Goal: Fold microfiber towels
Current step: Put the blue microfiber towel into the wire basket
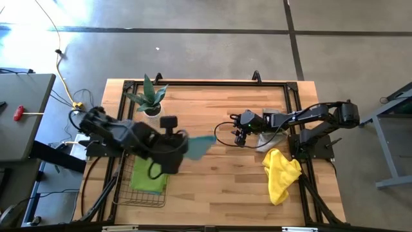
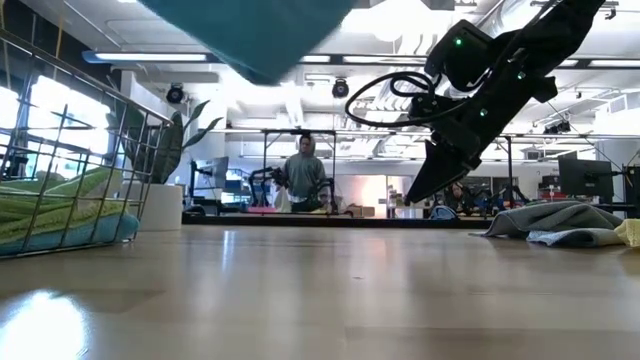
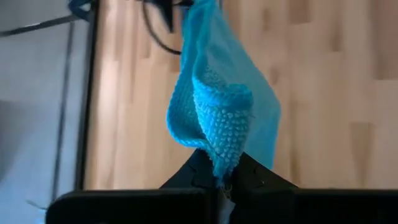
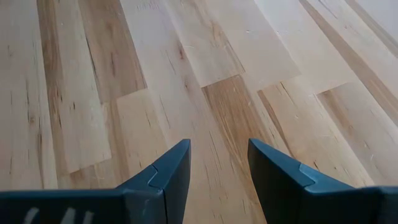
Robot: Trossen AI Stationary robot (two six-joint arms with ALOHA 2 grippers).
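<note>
Left gripper (image 3: 225, 182): fingers (image 3: 193, 174) closed on teal towel (image 3: 221, 112), pinched at a bunched fold. Cloth extends ahead of fingers, apparently clear of wooden bench (image 3: 323, 93).

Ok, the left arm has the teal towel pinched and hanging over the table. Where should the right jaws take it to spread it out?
Judging by how it hangs, take the teal towel at its free outer corner, the tip pointing toward the right gripper. The left gripper holds it shut on one bunched edge, so the rest trails loose. Come in level from the right side, jaws open, and close on that single layer.
</note>
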